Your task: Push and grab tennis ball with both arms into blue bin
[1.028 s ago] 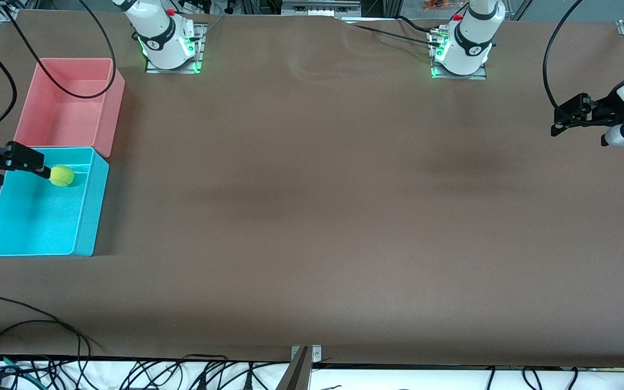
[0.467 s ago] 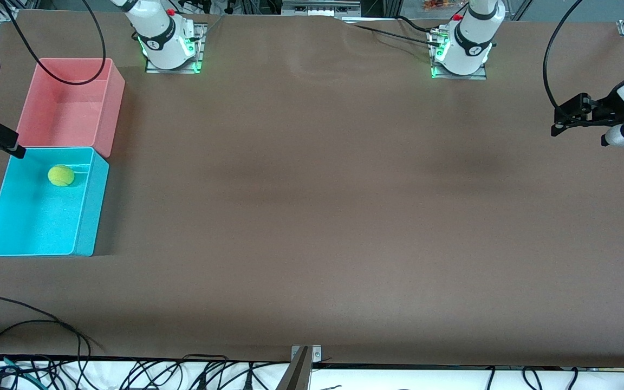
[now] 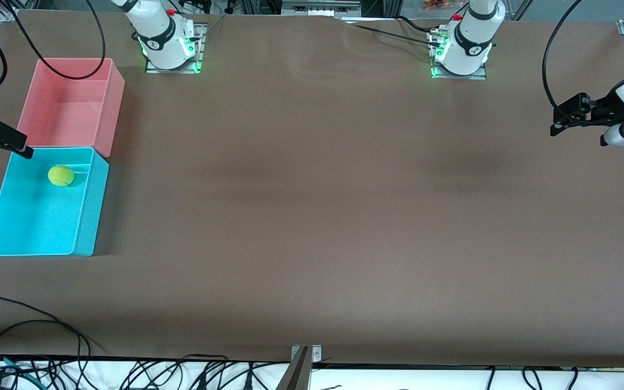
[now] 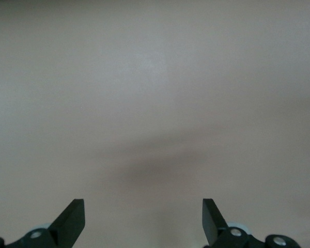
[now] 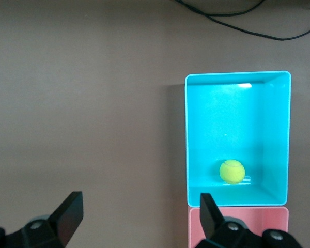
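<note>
At the right arm's end of the table, I have the tennis ball (image 3: pixel 61 175) lying loose on the floor of the blue bin (image 3: pixel 91 208), close to the wall that adjoins the pink bin (image 3: pixel 112 103). My right gripper (image 3: pixel 2 142) hangs with its fingers spread wide and nothing between them; in the right wrist view the ball (image 5: pixel 232 171) sits outside the fingertips (image 5: pixel 68 212), off past one of them, well apart from both. In the front view the gripper is up by the corner where the two bins meet, at the table's edge.

My left gripper (image 3: pixel 572 115) waits at the left arm's end of the table, its fingers (image 4: pixel 72 217) also apart and empty, with only bare brown table (image 4: pixel 155 103) between and ahead of them.

I judge the job done, so the risks lie in the retreat. If I sweep the right arm low, a finger could catch the blue bin's rim and drag or tip the light plastic box, rolling the ball out. The black cable (image 3: pixel 57 67) draped over the pink bin could snag too.
</note>
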Robot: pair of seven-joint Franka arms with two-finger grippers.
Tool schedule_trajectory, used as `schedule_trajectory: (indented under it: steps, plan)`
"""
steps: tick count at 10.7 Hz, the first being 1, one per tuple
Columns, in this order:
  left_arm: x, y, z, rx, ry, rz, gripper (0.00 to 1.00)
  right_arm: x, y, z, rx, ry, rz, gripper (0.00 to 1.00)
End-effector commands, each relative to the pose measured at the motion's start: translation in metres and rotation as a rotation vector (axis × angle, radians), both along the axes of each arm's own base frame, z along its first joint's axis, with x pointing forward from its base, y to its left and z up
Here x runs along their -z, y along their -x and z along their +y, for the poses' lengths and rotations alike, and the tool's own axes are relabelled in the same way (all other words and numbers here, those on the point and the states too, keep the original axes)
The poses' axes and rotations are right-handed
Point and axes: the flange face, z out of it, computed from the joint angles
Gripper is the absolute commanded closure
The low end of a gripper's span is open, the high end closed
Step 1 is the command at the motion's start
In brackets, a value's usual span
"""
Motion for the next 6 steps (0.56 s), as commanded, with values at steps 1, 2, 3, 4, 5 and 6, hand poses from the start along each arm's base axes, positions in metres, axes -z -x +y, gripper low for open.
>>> schedule_trajectory:
  steps: [1, 2, 3, 4, 5, 6]
  plan:
    - [-0.0073, -0.0007, -0.003, -0.003, 0.006, -0.003, 0.0, -0.0102, 0.0077, 0.0086, 0.001, -0.013, -0.023, 0.0]
    - [-0.0072, -0.0007, -0.0028, -0.003, 0.004, -0.004, 0.0, -0.0116, 0.0067, 0.012, -0.008, -0.013, -0.028, 0.0]
    - [-0.0073, -0.0007, -0.003, -0.003, 0.006, -0.003, 0.0, -0.0099, 0.0058, 0.0121, -0.007, -0.014, -0.025, 0.0]
    - [-0.0081, -0.0003, -0.003, -0.003, 0.006, -0.005, 0.0, -0.0139, 0.0052, 0.012, -0.011, -0.012, -0.032, 0.0]
    - [-0.0073, -0.0007, -0.003, -0.003, 0.006, -0.003, 0.0, -0.0152, 0.0054, 0.0121, -0.009, -0.013, -0.032, 0.0]
    - [-0.0073, -0.0007, -0.0038, -0.001, 0.006, -0.003, 0.0, -0.0141, 0.0047, 0.0104, -0.007, -0.013, -0.031, 0.0]
